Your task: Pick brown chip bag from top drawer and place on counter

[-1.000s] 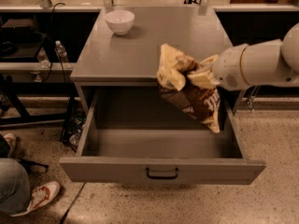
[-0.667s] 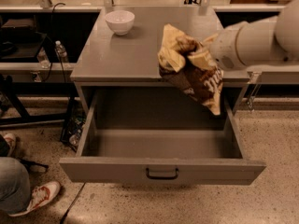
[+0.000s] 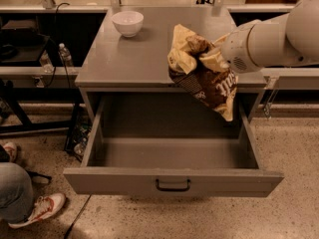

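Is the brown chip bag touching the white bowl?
Apart. Camera view: bare counter separates white bowl from brown chip bag, held by tool over counter's front edge.

A crumpled brown chip bag point(image 3: 208, 82) is held tilted by the gripper point(image 3: 200, 46) at its pale top, above the front edge of the counter point(image 3: 134, 59) and the open top drawer point(image 3: 169, 181).

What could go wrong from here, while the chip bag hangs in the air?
1. The gripper pinches only the crumpled upper end of the brown chip bag; the hanging bulk could slip free.
2. The bag's lower end seems to hang past the front edge of the counter, above the open top drawer; released here, it may drop into the drawer.
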